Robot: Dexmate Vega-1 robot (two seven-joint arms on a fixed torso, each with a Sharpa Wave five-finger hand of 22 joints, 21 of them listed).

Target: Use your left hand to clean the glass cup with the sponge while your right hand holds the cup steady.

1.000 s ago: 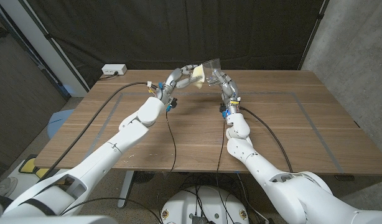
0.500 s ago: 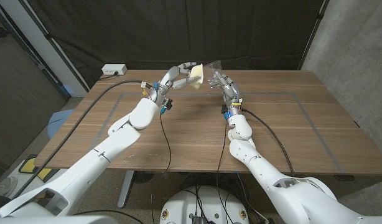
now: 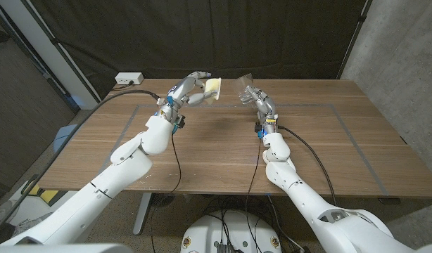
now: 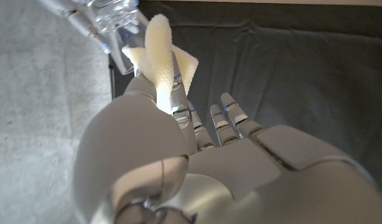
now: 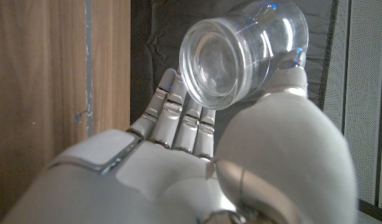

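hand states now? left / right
Left hand: holding the sponge.
Right hand: holding the glass cup.

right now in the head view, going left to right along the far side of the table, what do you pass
power strip → left hand → sponge → glass cup in the right hand

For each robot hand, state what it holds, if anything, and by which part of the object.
The left hand pinches the sponge by one end in its fingers. The right hand holds the glass cup by its side wall, above the table.
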